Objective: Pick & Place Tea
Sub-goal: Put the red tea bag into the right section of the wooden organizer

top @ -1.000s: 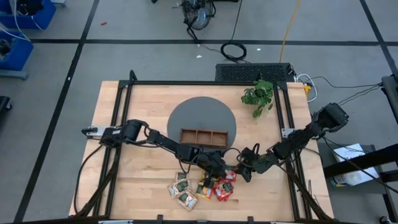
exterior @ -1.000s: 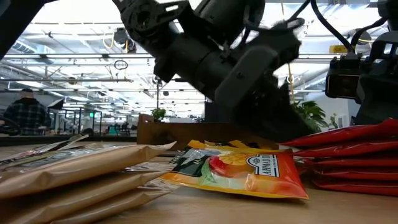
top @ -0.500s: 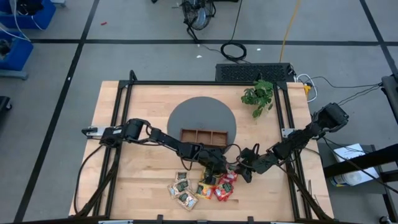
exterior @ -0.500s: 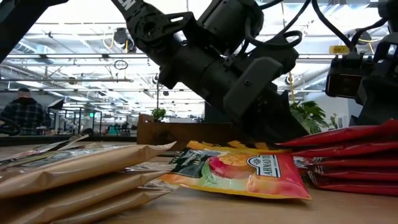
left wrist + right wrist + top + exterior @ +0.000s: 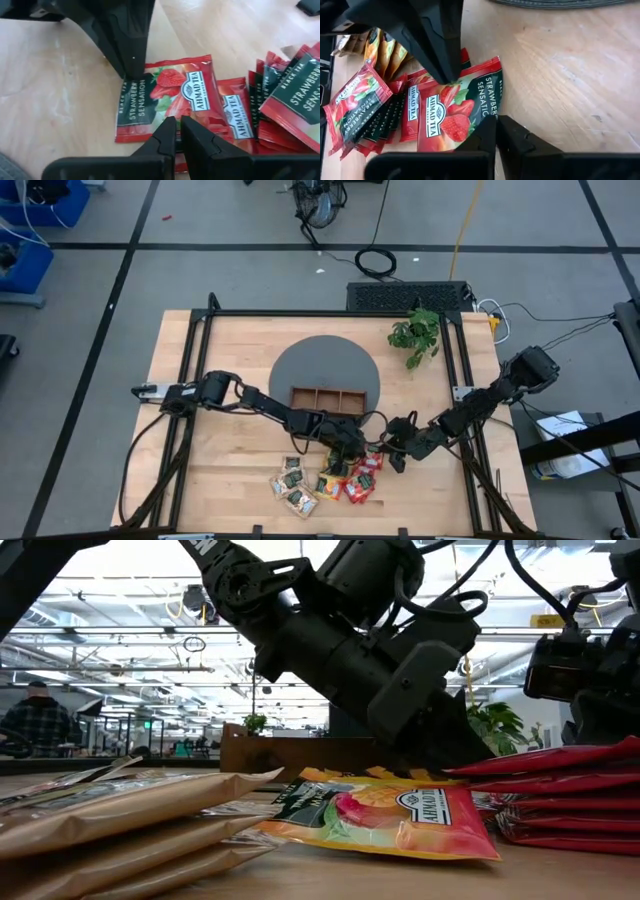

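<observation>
Here we see the tea sachets [image 5: 325, 480] lying in a loose pile on the tabletop [image 5: 230, 455], near its front edge. The left gripper [image 5: 177, 131] is low over the red sachets [image 5: 167, 97], its fingers nearly together and at the edge of a red strawberry sachet. The right gripper [image 5: 495, 131] is just beside the pile, fingers also nearly together, over a red sachet [image 5: 457, 112].

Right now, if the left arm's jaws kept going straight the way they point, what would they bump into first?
Probably the red strawberry sachet lying flat on the table. The left gripper points down at it, jaws nearly together, at its near edge. Depth is unclear, so they may be close to it or already in contact.
</observation>
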Robot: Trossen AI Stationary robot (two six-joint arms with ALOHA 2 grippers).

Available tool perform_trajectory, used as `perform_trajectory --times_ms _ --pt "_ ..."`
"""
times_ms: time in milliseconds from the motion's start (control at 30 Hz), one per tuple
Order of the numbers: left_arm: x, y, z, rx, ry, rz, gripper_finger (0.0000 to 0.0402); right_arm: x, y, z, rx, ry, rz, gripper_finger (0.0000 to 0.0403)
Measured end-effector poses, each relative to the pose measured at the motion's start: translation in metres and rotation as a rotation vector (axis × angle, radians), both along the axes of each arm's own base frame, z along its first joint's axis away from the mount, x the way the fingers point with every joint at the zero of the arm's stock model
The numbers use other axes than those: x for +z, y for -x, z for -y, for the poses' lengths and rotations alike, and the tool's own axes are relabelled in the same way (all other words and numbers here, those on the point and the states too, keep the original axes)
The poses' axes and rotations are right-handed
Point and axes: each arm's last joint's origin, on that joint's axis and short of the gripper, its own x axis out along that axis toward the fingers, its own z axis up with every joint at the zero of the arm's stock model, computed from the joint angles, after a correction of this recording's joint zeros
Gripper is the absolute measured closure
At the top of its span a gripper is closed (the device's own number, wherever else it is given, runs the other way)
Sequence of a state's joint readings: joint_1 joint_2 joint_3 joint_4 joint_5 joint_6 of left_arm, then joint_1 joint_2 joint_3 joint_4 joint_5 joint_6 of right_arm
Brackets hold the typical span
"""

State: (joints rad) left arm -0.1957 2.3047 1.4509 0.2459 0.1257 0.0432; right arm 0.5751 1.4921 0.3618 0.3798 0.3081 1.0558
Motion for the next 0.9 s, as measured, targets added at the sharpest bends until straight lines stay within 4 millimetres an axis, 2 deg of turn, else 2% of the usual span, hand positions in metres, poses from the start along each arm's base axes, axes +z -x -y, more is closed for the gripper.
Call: perform_trajectory --times_ms 133,267,433,567,667,767,900 --pt "0.013 0.003 0.001 -0.023 -0.032 0.006 0.0366 0.005 0.000 0.001 0.033 0.025 0.022 0.0401" --pt "0.047 0.013 0.010 -0.066 -0.089 0.019 0.0366 0.019 0.000 0.003 0.068 0.078 0.097 0.0402" --pt "0.085 0.037 0.024 -0.062 -0.213 -0.048 0.0366 0.039 0.003 0.007 0.103 0.163 0.191 0.0402" --pt "0.102 0.071 0.035 -0.060 -0.296 -0.058 0.0366 0.056 0.006 0.011 0.134 0.245 0.290 0.0403" --pt "0.108 0.104 0.033 0.038 -0.334 -0.001 0.0366 0.070 0.007 0.015 0.142 0.296 0.361 0.0403" --pt "0.109 0.138 0.018 0.153 -0.300 0.105 0.0366 0.084 0.006 0.023 0.138 0.350 0.382 0.0403" --pt "0.093 0.174 -0.001 0.215 -0.207 0.270 0.0366 0.114 -0.007 0.034 0.137 0.463 0.340 0.0403"
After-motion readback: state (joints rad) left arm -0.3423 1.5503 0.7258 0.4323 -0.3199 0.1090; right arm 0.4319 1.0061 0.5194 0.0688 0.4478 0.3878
